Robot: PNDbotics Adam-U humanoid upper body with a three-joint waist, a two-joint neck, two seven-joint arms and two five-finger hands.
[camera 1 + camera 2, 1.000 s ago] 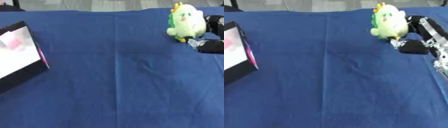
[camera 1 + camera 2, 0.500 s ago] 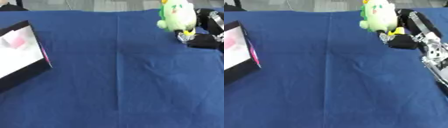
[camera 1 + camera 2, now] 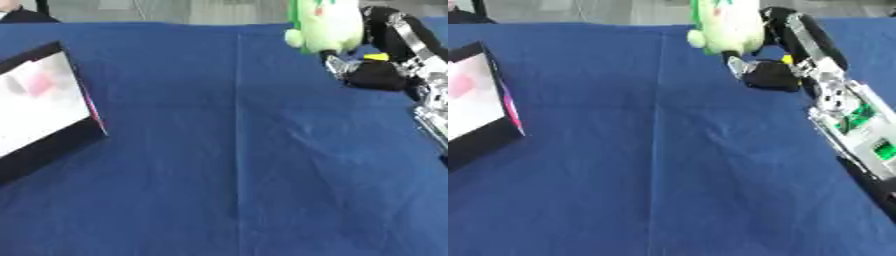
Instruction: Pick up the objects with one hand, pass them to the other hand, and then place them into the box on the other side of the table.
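A green and cream plush toy (image 3: 726, 27) hangs above the blue tablecloth right of centre, its head cut off by the top edge. My right hand (image 3: 785, 55) is shut on it, fingers curled round its back and lower side, with the silver and black forearm (image 3: 846, 117) running down the right edge. The box (image 3: 39, 107), black-walled with a white inside and a pink patch, stands at the left edge. My left hand shows in neither view.
The blue cloth (image 3: 236, 165) covers the whole table, with a crease running down its middle. A grey floor strip lies beyond the far edge.
My right hand has lifted the plush toy off the cloth and carried it up and toward the left. The box has not moved.
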